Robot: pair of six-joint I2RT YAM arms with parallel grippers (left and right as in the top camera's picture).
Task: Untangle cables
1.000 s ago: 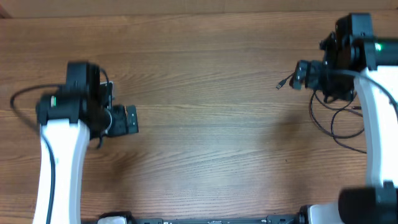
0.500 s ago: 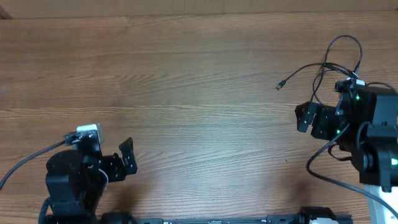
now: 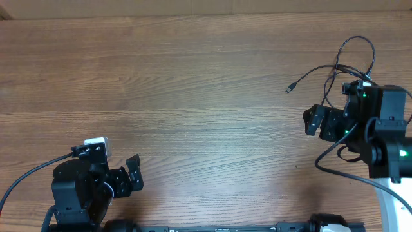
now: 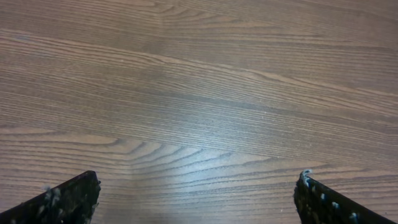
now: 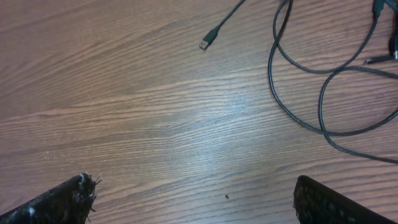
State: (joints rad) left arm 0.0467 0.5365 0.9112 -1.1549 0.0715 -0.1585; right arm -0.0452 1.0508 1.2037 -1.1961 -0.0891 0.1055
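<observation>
The thin black cables (image 3: 341,64) lie looped on the wooden table at the far right, one plug end (image 3: 290,87) pointing left. In the right wrist view the cable loops (image 5: 311,93) and the plug (image 5: 205,44) lie ahead of the fingers. My right gripper (image 3: 313,120) is open and empty, just below and left of the loops, partly covering them. My left gripper (image 3: 133,173) is open and empty at the near left, far from the cables; its wrist view shows only bare wood between the fingertips (image 4: 198,196).
The wooden table (image 3: 206,96) spans the view, with its far edge along the top. A thicker black arm wire (image 3: 26,173) trails off the left arm. The arm bases sit at the near edge.
Both arms pulled back toward the near edge between one second ago and now, uncovering the cable loops at the right. In the last half second they barely moved.
</observation>
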